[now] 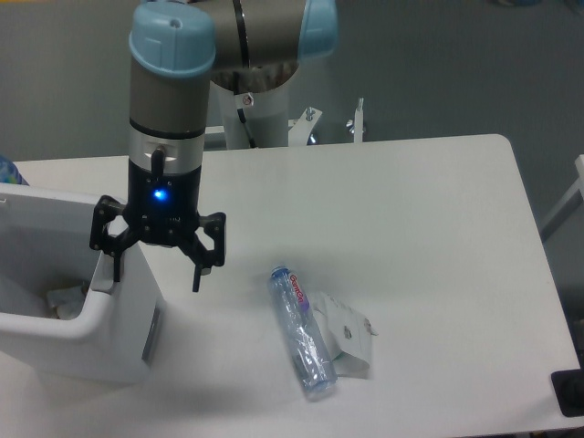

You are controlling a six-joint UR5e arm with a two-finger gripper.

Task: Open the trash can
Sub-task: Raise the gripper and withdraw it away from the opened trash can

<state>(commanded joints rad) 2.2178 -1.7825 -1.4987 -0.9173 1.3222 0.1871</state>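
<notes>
Hand [155,265] spread wide, holding nothing, one finger at the right rim of the trash can [87,342] on the counter's [429,219] left edge. Bin interior exposed, lid up: opening looks essentially done; only withdrawal remains.

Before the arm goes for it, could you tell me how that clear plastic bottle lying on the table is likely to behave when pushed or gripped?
The bottle lies on its side, so a sideways nudge would probably roll it. It looks empty and thin-walled, so likely light and apt to crumple under a firm squeeze. The white packaging next to it may block rolling that way.
</notes>
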